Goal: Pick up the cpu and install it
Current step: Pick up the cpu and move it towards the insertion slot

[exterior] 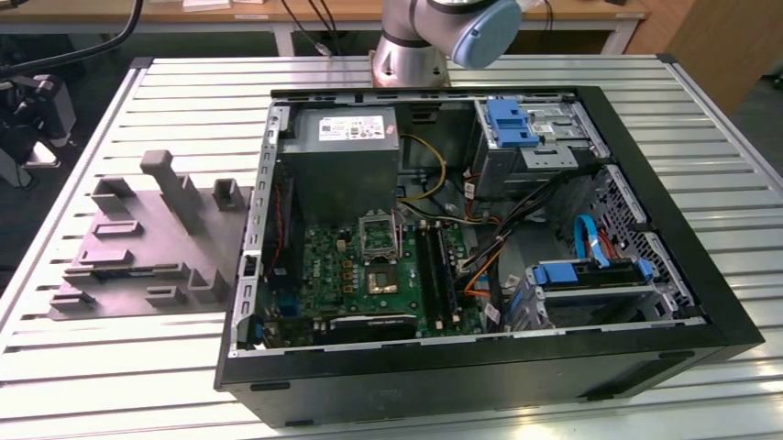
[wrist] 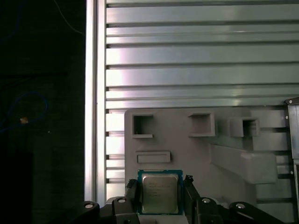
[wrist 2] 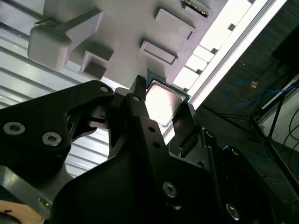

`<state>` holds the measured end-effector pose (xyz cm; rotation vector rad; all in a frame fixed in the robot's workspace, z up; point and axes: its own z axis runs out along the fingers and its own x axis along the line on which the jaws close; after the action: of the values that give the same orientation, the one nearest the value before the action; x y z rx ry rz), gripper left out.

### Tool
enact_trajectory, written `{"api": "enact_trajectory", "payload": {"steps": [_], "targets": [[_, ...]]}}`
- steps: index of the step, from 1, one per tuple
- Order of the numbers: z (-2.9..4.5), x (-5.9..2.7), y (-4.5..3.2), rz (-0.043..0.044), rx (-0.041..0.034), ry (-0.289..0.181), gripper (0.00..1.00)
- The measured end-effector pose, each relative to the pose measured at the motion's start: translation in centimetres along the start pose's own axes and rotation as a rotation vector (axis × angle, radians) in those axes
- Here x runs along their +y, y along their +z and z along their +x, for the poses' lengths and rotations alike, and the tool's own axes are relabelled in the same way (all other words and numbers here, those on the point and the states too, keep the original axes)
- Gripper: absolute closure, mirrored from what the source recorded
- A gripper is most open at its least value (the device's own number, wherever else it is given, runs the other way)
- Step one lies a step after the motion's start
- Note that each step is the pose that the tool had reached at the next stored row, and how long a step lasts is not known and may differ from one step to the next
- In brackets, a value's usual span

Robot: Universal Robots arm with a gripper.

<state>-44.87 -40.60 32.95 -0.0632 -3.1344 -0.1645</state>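
In the first wrist view the black gripper (wrist: 160,185) holds the small square silvery-grey cpu (wrist: 161,196) between its two fingers, by opposite edges. The grey moulded tray (wrist: 187,154) runs past the picture's edge. In the exterior view the silver-and-blue arm (exterior: 423,41) is cut off above.

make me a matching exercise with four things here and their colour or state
Things:
1 cpu
2 tray
3 computer case
4 drive bracket

Descriptions:
a blue
b black, side open
c silvery top
d grey, moulded blocks

Pairs: 1-c; 2-d; 3-b; 4-a
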Motion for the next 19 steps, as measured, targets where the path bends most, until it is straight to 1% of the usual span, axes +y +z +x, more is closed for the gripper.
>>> {"api": "enact_trajectory", "payload": {"steps": [7,19], "targets": [[0.01,0.06,-0.57,-0.0001,-0.0001,0.000,0.52],[0.01,0.14,-1.29,0.0000,0.0001,0.000,0.52]]}}
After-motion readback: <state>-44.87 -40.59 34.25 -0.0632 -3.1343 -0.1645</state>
